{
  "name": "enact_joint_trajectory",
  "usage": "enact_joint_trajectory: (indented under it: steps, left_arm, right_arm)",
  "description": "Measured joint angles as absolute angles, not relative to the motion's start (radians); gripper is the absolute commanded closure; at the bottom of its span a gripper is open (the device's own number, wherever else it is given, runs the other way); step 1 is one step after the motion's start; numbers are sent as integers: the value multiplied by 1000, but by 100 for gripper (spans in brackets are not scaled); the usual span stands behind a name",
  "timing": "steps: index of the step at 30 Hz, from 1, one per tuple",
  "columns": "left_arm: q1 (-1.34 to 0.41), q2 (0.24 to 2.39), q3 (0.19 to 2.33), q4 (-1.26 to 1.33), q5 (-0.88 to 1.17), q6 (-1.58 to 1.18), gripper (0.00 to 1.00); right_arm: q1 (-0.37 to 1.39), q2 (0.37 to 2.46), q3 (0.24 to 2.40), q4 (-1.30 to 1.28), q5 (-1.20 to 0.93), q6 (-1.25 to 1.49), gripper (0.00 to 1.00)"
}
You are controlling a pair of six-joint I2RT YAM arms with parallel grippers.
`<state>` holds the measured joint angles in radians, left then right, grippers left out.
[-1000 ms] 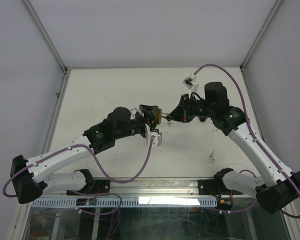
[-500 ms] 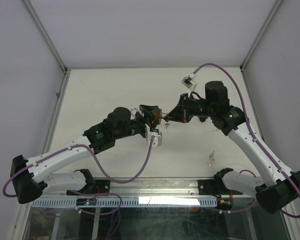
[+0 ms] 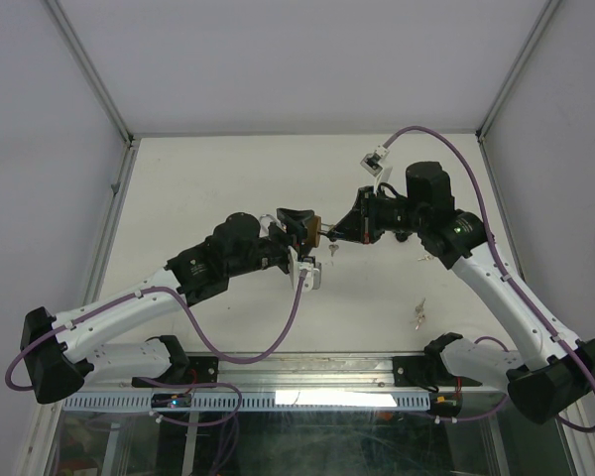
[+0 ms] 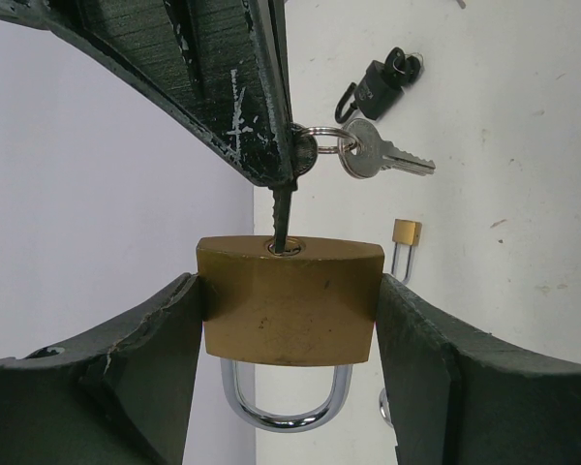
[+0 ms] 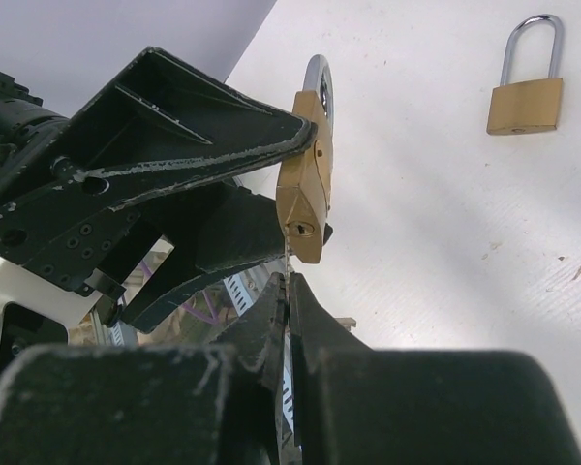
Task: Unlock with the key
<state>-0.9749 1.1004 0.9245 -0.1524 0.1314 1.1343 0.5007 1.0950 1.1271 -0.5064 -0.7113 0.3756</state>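
My left gripper (image 4: 289, 310) is shut on a brass padlock (image 4: 289, 302) with a steel shackle, held above the table's middle (image 3: 314, 232). My right gripper (image 5: 289, 281) is shut on a key (image 4: 282, 213), whose blade tip sits in the padlock's keyhole (image 4: 284, 248). A second silver key (image 4: 382, 155) hangs from the same ring beside the right fingers. In the right wrist view the padlock (image 5: 305, 199) is edge-on just above my closed fingers. In the top view the two grippers meet tip to tip (image 3: 327, 235).
A second small brass padlock (image 5: 529, 92) lies on the white table (image 3: 218, 178). A black padlock lies farther off. Loose keys (image 3: 417, 313) lie near the right arm's base. Metal frame posts border the table.
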Motion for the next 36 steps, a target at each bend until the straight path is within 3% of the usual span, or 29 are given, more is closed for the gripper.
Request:
enact_joint_trajectory:
  steps: [36]
  left_arm:
    - [-982,1107,925,-157,130,1134,100]
  right_arm:
    - [501,1095,1127,-544,-692,365,100]
